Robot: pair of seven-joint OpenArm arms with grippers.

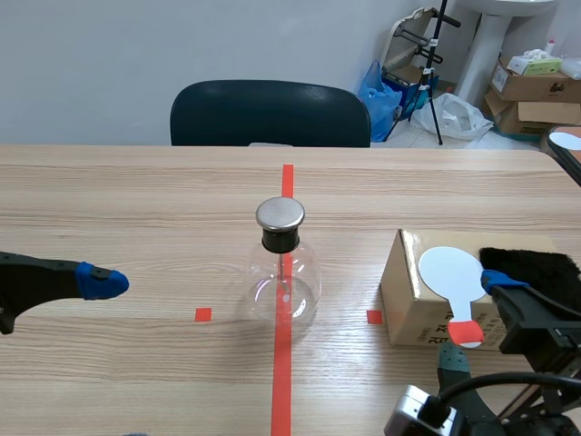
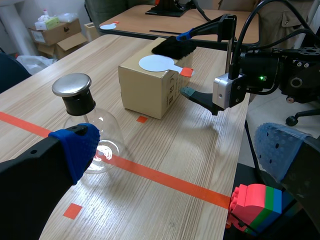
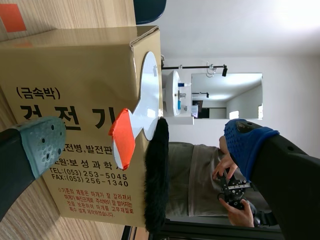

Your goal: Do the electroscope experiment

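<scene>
My left gripper [image 2: 180, 150] wide open, empty, electroscope flask [image 2: 80, 100] just past one finger; right gripper [image 3: 145, 142] wide open, empty, white paddle [image 3: 147, 90] ahead between its fingers

Glass electroscope flask [image 1: 282, 283] stands upright; white paddle [image 1: 451, 272] and black fur [image 1: 534, 263] lie atop box [image 1: 404, 292].

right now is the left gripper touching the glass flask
Apart. The scene view shows a stretch of bare table between the left gripper and the glass flask.
</scene>
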